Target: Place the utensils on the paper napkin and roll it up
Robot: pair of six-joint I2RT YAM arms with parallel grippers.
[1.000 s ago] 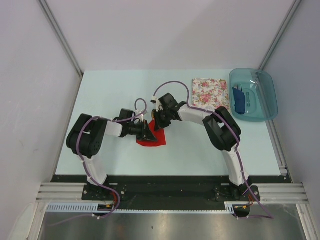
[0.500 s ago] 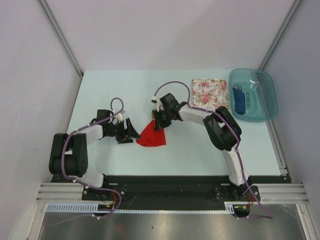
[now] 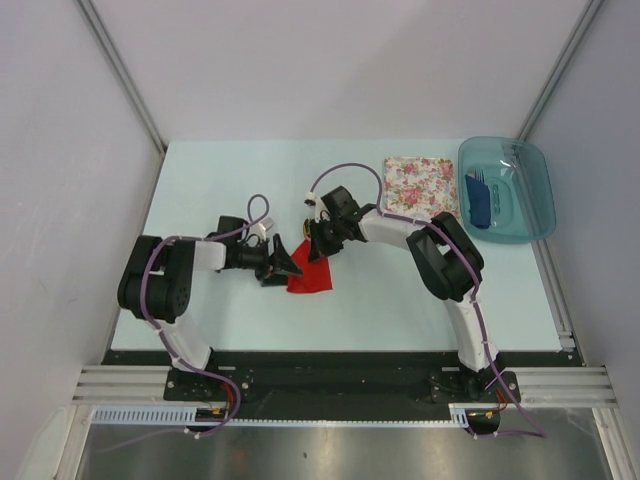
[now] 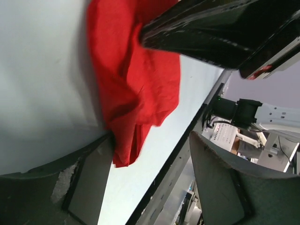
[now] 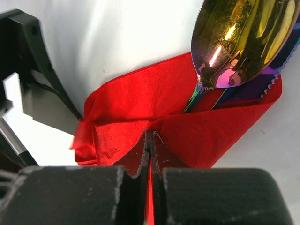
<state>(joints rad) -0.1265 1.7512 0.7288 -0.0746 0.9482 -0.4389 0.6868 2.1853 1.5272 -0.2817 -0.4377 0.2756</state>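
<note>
The red paper napkin (image 3: 311, 275) lies crumpled and partly folded at mid-table. My right gripper (image 5: 150, 145) is shut on a fold of the paper napkin (image 5: 140, 103), pinching red paper between its fingers. The utensils poke out of the fold: a gold spoon head (image 5: 243, 37) and a purple serrated blade (image 5: 265, 79) beside it. My left gripper (image 4: 150, 187) stands open at the napkin's left side. One of its fingers (image 4: 89, 173) touches the hanging tip of the paper napkin (image 4: 136, 84). In the top view the left gripper (image 3: 284, 262) faces the right gripper (image 3: 322, 240).
A white floral napkin (image 3: 421, 186) lies at the back right. Beside it, a teal tray (image 3: 530, 225) holds a blue item (image 3: 478, 200). The table's near edge (image 4: 178, 159) runs well away from the left gripper.
The left gripper let go of the napkin, opened, drew back to the left, then came back to its left edge. The napkin now looks narrower. The right gripper has kept still.
</note>
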